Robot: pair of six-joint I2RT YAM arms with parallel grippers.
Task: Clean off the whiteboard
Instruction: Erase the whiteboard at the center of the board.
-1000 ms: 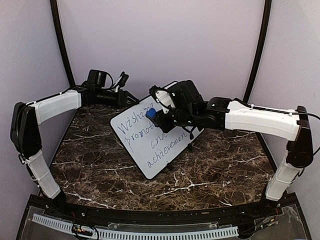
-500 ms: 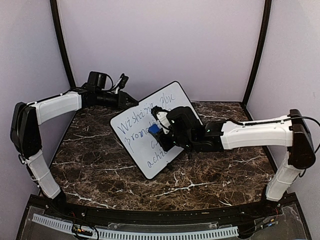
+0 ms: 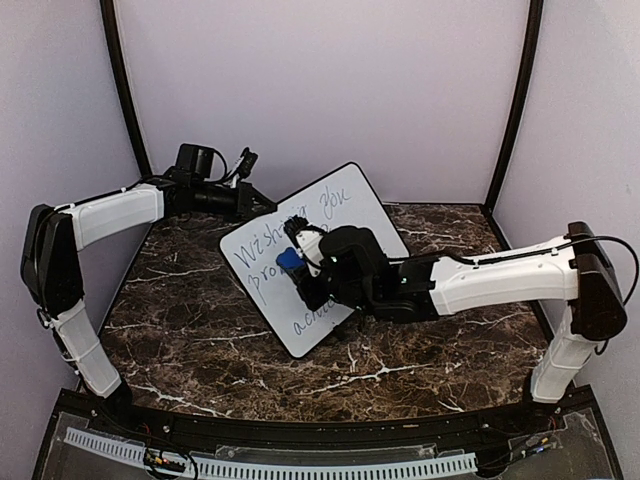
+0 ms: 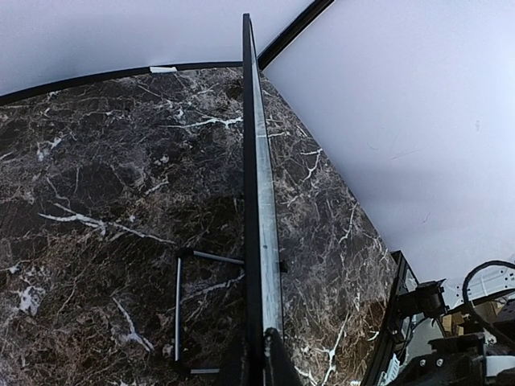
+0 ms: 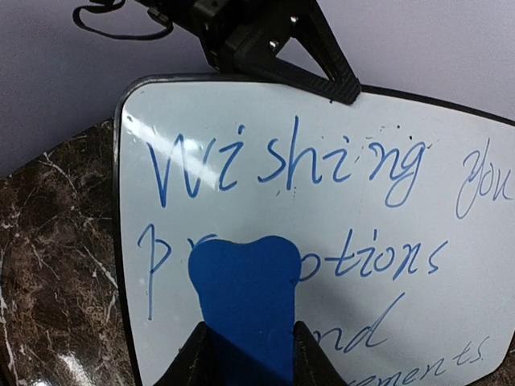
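The whiteboard [image 3: 335, 212] stands tilted on the marble table, with blue handwriting across it. My left gripper [image 3: 262, 204] is shut on its upper left edge. In the left wrist view the whiteboard [image 4: 256, 201] runs edge-on away from the left gripper [image 4: 262, 358], one finger on each side of it. My right gripper [image 3: 298, 266] is shut on a blue eraser [image 3: 289, 260], which is held just in front of the board's left half. In the right wrist view the eraser [image 5: 241, 293] covers part of the word "promotions" on the whiteboard [image 5: 354, 209], with the right gripper [image 5: 246, 354] just below it.
A wire stand [image 4: 179, 310] props the board from behind. The dark marble table [image 3: 190, 320] is enclosed by purple walls with black posts [image 3: 122, 80] at the back corners. A black rail [image 3: 300, 440] runs along the near edge.
My right arm has swept left and down in front of the board with the eraser, from the top line to the second line. My left gripper has closed on the board's edge.
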